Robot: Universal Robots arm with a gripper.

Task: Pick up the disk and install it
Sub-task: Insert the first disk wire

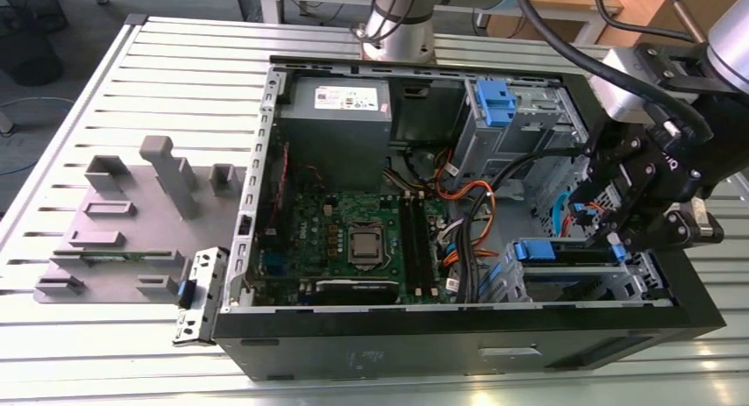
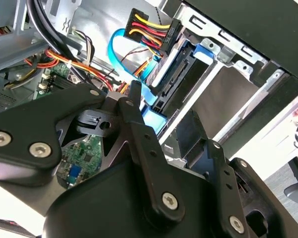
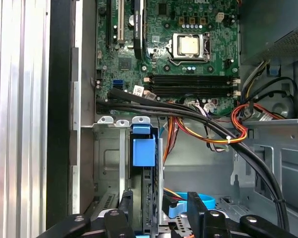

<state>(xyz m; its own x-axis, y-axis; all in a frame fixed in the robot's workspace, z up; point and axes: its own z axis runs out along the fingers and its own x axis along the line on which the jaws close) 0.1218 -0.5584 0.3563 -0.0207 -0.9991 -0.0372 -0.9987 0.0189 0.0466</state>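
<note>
**Fig.: disk install, late stage.** The open PC case (image 1: pixel 468 340) lies on its side on the slatted worktop (image 1: pixel 117 362), w/ the motherboard (image 3: pixel 179 49) facing up.

The disk (image 3: pixel 143 151) stands on edge in the metal drive bay (image 3: pixel 109 148) at the case's front corner, on the exterior view's right. Its blue bracket tab shows at the bay's mouth, approx. level w/ the bay's rim tabs. In the second wrist view the disk (image 2: pixel 176 64) has a black plug w/ coloured wires (image 2: pixel 149 29) and a blue ribbon lead at its end. Whether either is fully seated can't be told.

The end effector (image 3: pixel 161 201) hangs over the same bay, its 2 fingers spread, 1 on each side of the disk's edge. 1 finger (image 3: pixel 126 203) is just beside the disk and the other (image 3: pixel 196 206) stands apart from it, so nothing is pinched. In the exterior view the end effector (image 1: pixel 632 239) sits low against the case's side wall.

**Progress (judged):**
- Pick-up is done and the disk is in its slot.
- The install looks all but complete.
- What's left is a check that the disk is fully home.

Other items: a 2nd blue caddy (image 1: pixel 492 103) tops the upper bay, the grey power supply (image 1: pixel 339 103) sits in the rear corner, and a grey parts holder (image 1: pixel 117 239) stands on the worktop.
</note>
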